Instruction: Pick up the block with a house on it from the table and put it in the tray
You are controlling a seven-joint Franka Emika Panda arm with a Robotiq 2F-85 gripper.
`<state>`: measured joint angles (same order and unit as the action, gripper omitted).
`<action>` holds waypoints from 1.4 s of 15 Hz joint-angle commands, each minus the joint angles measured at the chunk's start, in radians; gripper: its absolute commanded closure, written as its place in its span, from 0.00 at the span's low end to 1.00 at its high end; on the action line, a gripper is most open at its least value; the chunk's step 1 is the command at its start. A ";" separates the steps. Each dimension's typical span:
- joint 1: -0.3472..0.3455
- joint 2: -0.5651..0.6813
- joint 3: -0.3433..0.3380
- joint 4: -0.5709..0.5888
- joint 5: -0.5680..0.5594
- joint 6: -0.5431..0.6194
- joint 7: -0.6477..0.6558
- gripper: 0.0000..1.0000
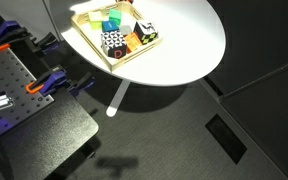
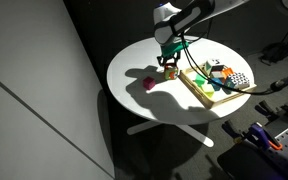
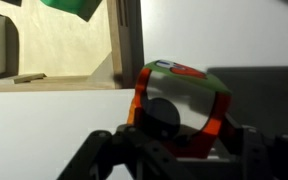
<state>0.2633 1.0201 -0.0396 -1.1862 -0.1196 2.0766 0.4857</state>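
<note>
In an exterior view my gripper (image 2: 169,62) hangs over the round white table (image 2: 144,60), just beside the pale wooden tray (image 2: 196,88). It is shut on a small orange-red block (image 2: 170,71). In the wrist view the block (image 3: 184,85) has a green top face and a dark round mark, and it sits between my fingers (image 3: 176,140). No house picture shows on it. The tray's rim (image 3: 124,50) lies just to the upper left of the block. The tray (image 1: 84,45) holds several coloured and patterned blocks.
A second reddish block (image 2: 147,84) lies on the table away from the tray. A black perforated workbench (image 1: 14,95) with orange clamps (image 1: 46,84) stands beside the table. Cables run across the tray. The floor is dark carpet.
</note>
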 commanded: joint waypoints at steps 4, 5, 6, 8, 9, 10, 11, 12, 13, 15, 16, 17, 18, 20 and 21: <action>0.002 -0.024 -0.019 0.025 0.003 -0.075 -0.009 0.77; 0.001 -0.033 -0.024 0.018 0.002 -0.079 -0.009 0.84; -0.001 -0.041 -0.027 0.013 0.001 -0.082 -0.011 0.86; -0.005 -0.063 -0.038 -0.004 -0.003 -0.083 -0.010 0.90; -0.005 -0.073 -0.043 -0.011 -0.006 -0.083 -0.009 0.93; -0.005 -0.090 -0.049 -0.027 -0.011 -0.080 -0.010 0.94; -0.003 -0.102 -0.055 -0.038 -0.016 -0.076 -0.009 0.92; -0.004 -0.120 -0.058 -0.056 -0.019 -0.067 -0.010 0.94; -0.004 -0.136 -0.060 -0.072 -0.020 -0.064 -0.013 0.95; -0.004 -0.168 -0.064 -0.104 -0.025 -0.056 -0.015 0.94; -0.004 -0.185 -0.066 -0.124 -0.030 -0.056 -0.018 0.95; -0.004 -0.203 -0.066 -0.144 -0.034 -0.060 -0.023 0.94; -0.006 -0.223 -0.065 -0.170 -0.039 -0.065 -0.031 0.94; -0.006 -0.258 -0.068 -0.221 -0.053 -0.068 -0.041 0.94; -0.006 -0.277 -0.068 -0.249 -0.063 -0.074 -0.045 0.94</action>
<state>0.2608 0.8315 -0.1087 -1.3211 -0.1509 2.0154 0.4654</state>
